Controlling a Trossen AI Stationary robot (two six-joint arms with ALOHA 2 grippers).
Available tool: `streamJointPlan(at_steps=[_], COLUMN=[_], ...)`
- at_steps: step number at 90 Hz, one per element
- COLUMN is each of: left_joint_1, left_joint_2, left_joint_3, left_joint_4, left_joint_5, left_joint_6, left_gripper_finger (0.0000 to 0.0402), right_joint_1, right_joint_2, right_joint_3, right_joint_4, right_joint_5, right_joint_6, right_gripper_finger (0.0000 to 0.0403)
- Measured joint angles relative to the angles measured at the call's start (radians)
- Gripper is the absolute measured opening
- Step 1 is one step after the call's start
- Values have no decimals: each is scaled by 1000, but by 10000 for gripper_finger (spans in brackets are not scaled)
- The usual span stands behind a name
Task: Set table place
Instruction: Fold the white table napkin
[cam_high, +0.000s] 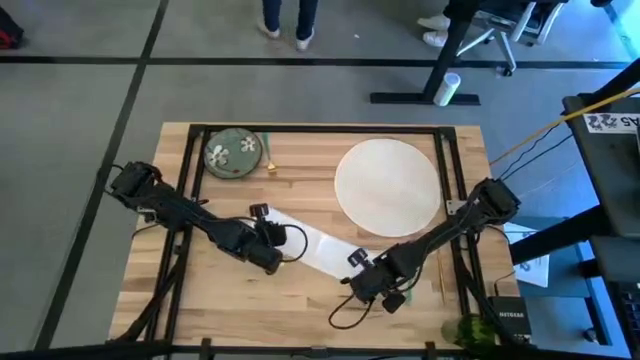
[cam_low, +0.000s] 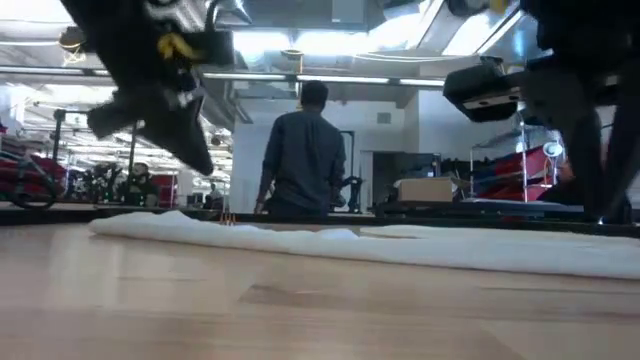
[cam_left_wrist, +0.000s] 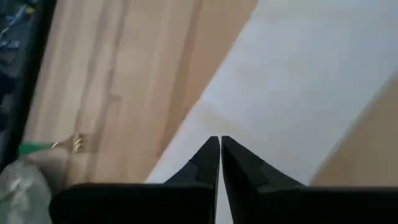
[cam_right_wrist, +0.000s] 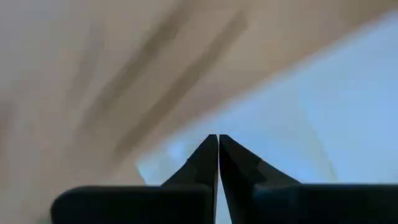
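Two dark arms reach in over the table (cam_high: 230, 300), a light butcher-block top with black frame bars along its sides.

Item 1, white napkin (cam_high: 318, 248): lies flat and slantwise across the middle of the table, between the two grippers. In the low view it shows as a long, low white band (cam_low: 400, 245) on the wood.

Item 2, left gripper (cam_high: 282, 252): at the napkin's left end, low over the cloth. Its wrist view shows the two dark fingers (cam_left_wrist: 208, 163) pressed together tip to tip, with the napkin (cam_left_wrist: 298, 81) just ahead of them; whether cloth is pinched between them cannot be told.

Item 3, right gripper (cam_high: 362, 274): at the napkin's right end. Fingers (cam_right_wrist: 208, 160) likewise drawn together, over the white cloth's edge (cam_right_wrist: 298, 106); a pinch cannot be confirmed.

Item 4, large round white placemat (cam_high: 388, 185): right of centre toward the far edge, nothing on it, near the right frame bar.

Item 5, small green flowered dish (cam_high: 232, 153): far left corner, just inside the frame bar; nothing in it that can be made out.

Item 6, gold cutlery piece with green handle (cam_high: 269, 158): just beside the dish on its right. Another thin piece (cam_high: 438, 272) lies near the right edge, close to the right arm.

Open room: bare wood along the near edge and in the near left area.

Beyond the table: a person (cam_low: 300, 150) stands in the room, back turned.
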Motion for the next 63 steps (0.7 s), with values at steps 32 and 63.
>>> streamJointPlan(at_steps=[32, 63], left_joint_1=[-59, -138], left_joint_2=[2, 2], left_joint_3=[7, 7], left_joint_4=[268, 217], left_joint_5=[103, 103], left_joint_6=[52, 25], left_gripper_finger=[0, 0], right_joint_1=[0, 0], right_joint_2=[0, 0], right_joint_3=[-71, -119], right_joint_4=[-33, 265], right_joint_5=[-3, -218], right_joint_6=[80, 82], right_gripper_finger=[0, 0])
